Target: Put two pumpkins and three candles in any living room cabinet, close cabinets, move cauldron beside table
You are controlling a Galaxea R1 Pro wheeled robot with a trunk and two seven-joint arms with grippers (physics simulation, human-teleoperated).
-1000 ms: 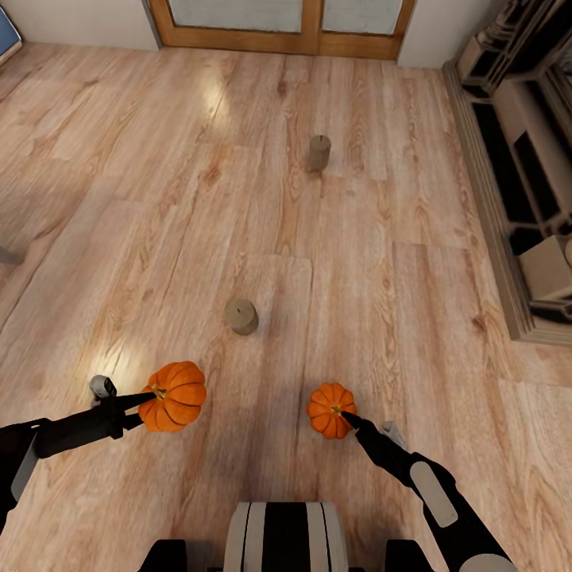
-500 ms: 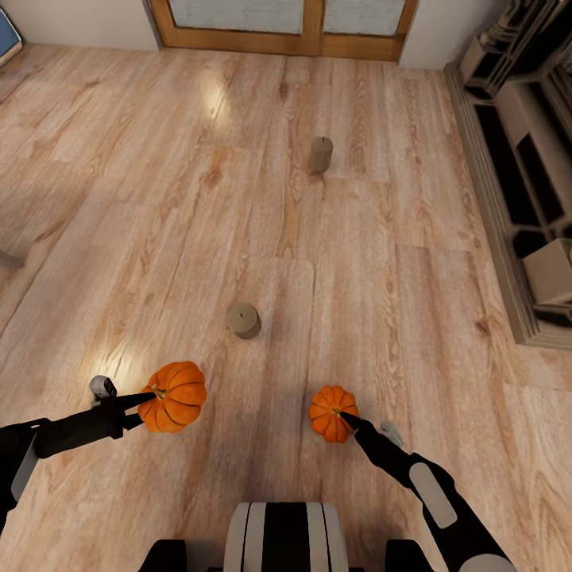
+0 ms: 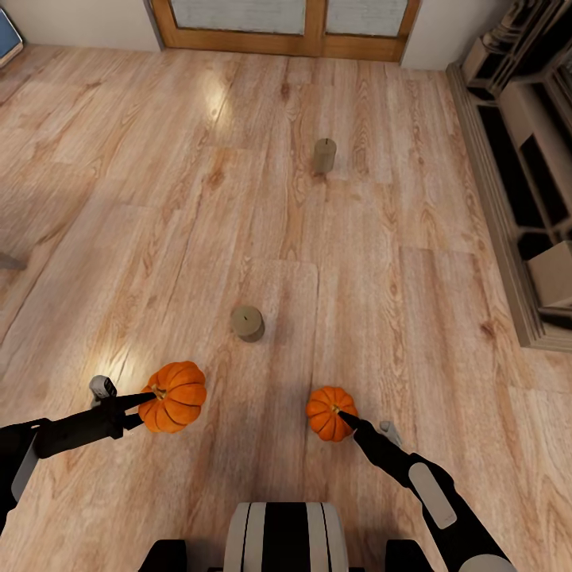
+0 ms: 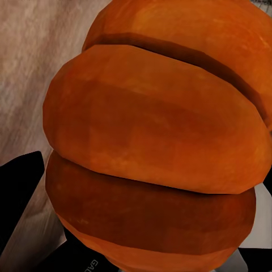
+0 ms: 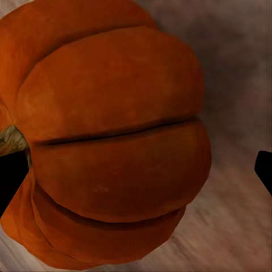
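Left gripper (image 3: 143, 400) closed on near-left pumpkin (image 3: 174, 395); right gripper (image 3: 343, 415) closed on near-right pumpkin (image 3: 330, 411). Both to be carried level; candle (image 3: 247, 323) ahead to be skirted.

In the left wrist view the pumpkin (image 4: 153, 141) sits so close that the picture's edges cut it off at 12 and 3 o'clock, and it covers most of the dark fingers (image 4: 20, 192). The right wrist view crops its pumpkin (image 5: 107, 136) at 9 o'clock. In the head view, the shelving (image 3: 528, 183) at 3 o'clock runs off the edge, its contents too blurred to name.
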